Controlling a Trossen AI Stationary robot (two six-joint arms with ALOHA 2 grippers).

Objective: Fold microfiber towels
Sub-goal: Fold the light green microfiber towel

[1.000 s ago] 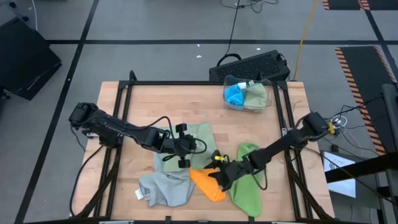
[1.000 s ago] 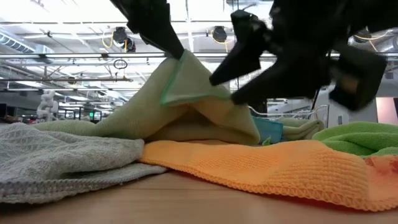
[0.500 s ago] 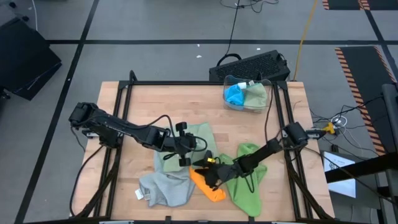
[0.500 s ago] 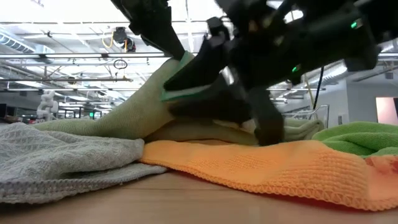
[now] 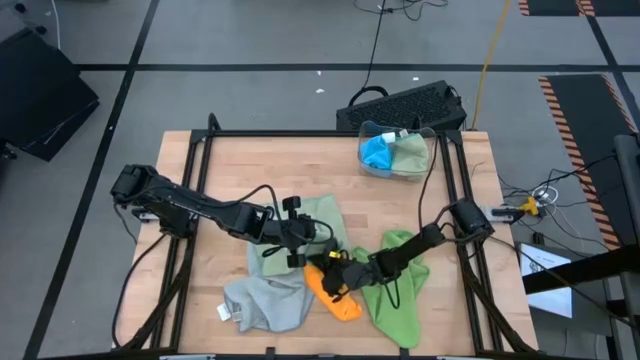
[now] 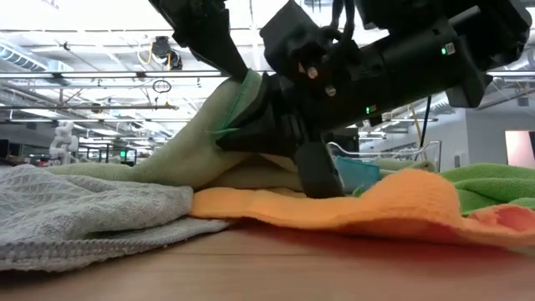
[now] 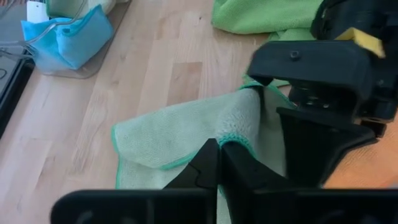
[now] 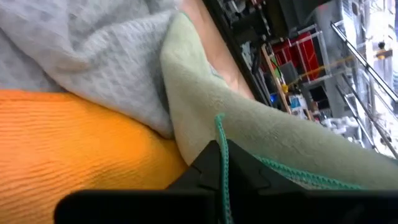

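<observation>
Reaching inward since a second ago, the right gripper (image 5: 333,272) has pinched shut on the soft sage green microfiber towel (image 5: 318,216) hem beside the left gripper (image 5: 300,240), also clamped on it, above the orange knitted cloth (image 5: 335,300). Limp, light fabric; corners grip best.

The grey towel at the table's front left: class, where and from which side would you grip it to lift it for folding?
Probably by a loose outer corner of the grey towel, near its white tag, approached from the table's front-left edge. That side lies flat and uncovered; its other side tucks under the sage towel and orange towel.
</observation>
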